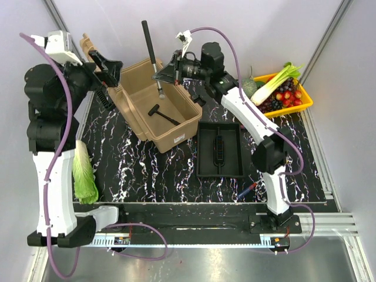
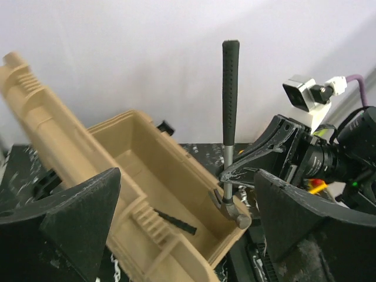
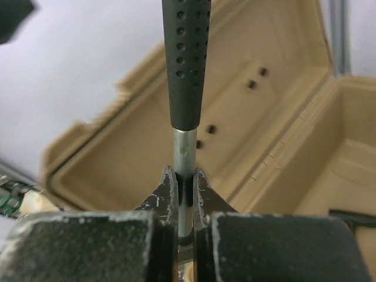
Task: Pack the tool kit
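Right gripper (image 3: pixel 185 191) is clenched on the hammer (image 3: pixel 186 70) shaft, held upright mid-frame over the toolbox (image 3: pixel 276 111); left gripper (image 1: pixel 113 69), upper left, is spread wide, nothing grasped.

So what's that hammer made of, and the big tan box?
The hammer looks like shiny bare metal at shaft and head, with a matte black dimpled grip, probably rubber. The tan box looks like hard moulded plastic: dull, one colour, ribbed.
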### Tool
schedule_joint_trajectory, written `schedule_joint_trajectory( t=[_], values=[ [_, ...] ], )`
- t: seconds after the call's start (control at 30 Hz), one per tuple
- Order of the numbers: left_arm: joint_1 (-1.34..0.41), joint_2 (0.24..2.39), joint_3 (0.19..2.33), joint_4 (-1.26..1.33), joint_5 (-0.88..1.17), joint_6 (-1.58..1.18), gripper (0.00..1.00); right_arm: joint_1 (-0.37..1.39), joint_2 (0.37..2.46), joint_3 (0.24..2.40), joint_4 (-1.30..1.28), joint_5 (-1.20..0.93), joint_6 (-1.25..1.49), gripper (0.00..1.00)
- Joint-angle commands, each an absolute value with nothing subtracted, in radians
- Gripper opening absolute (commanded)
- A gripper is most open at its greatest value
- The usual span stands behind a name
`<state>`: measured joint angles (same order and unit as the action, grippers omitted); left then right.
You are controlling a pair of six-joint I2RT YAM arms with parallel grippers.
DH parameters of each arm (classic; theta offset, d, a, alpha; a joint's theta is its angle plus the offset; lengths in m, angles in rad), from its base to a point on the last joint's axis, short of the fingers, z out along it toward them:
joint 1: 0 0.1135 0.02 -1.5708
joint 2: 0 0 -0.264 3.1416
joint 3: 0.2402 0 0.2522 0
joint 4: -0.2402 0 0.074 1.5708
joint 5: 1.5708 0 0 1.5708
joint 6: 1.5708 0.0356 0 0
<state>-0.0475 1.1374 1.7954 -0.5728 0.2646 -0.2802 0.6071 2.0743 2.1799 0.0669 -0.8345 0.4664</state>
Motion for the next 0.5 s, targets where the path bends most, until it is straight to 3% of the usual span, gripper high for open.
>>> schedule_joint_trajectory(
  t=[0.0, 0.47],
  values=[
    [-0.044, 1.203, 1.871, -0.736, 0.051, -0.272, 0.99, 0.611, 2.221, 2.350, -0.204, -0.657, 0.367, 0.00],
    [-0.043, 1.250, 1.879, -0.738, 0.046, -0.271, 0.99, 0.647, 2.500, 2.487, -0.423, -0.375, 0.264, 0.00]
  ],
)
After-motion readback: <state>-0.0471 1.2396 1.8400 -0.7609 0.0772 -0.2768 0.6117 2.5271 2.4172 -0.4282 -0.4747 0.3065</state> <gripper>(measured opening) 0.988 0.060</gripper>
